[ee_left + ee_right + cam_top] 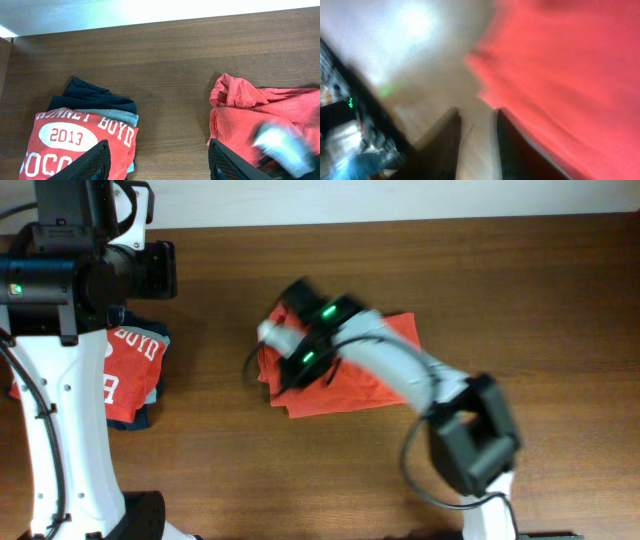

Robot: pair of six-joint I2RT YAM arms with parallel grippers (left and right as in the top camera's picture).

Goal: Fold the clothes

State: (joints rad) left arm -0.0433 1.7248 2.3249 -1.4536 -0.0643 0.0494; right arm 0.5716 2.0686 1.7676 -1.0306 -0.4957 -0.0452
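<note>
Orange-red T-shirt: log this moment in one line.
orange-red T-shirt mid-table, bunched | right gripper slightly open, empty, at its edge, view blurred | left gripper open, near folded stack

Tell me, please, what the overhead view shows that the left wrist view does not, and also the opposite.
Only the overhead view shows the full right arm stretched over the orange-red T-shirt, and the left arm covering part of the red shirt. Only the left wrist view shows the left pincer, open, and that shirt's readable white "2013" print. It also shows clearly the grey garment and navy garment under the shirt. Both show the T-shirt bunched on the wooden table, apart from the red shirt.
</note>
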